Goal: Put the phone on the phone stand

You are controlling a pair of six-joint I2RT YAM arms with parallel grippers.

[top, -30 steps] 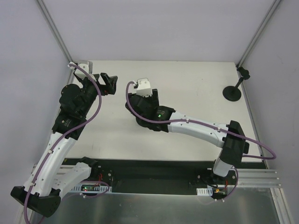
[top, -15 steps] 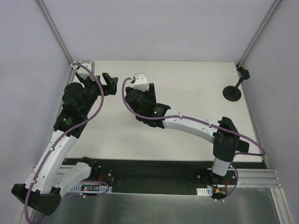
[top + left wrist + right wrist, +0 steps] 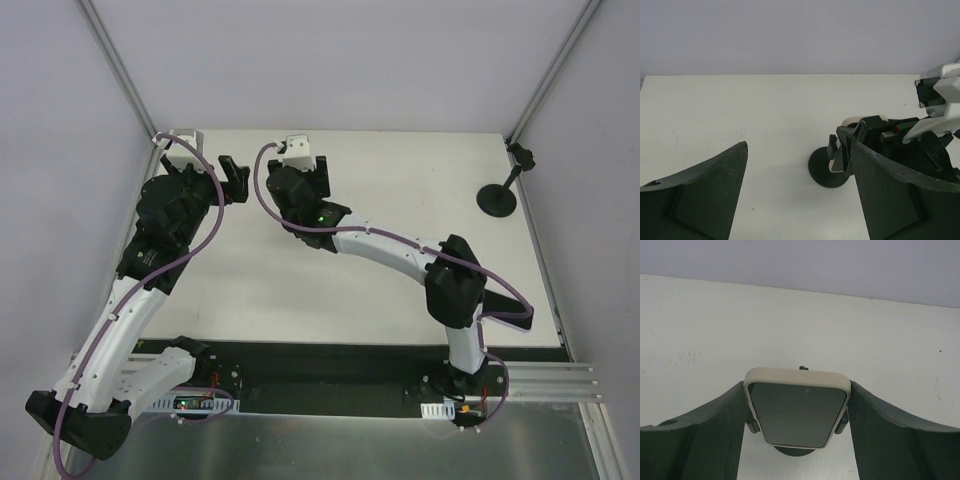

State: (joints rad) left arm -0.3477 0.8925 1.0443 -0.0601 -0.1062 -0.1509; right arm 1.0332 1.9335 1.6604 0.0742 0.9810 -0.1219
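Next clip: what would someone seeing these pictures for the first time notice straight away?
A dark-screened phone in a cream case sits clamped between the right gripper's fingers, up in the air over the middle of the white table, well away from the black round-based phone stand. The left gripper hangs open and empty beside it, facing the stand. The phone stand is alone at the far right edge.

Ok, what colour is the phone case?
Cream phone case, dark screen; right wrist view shows it best.
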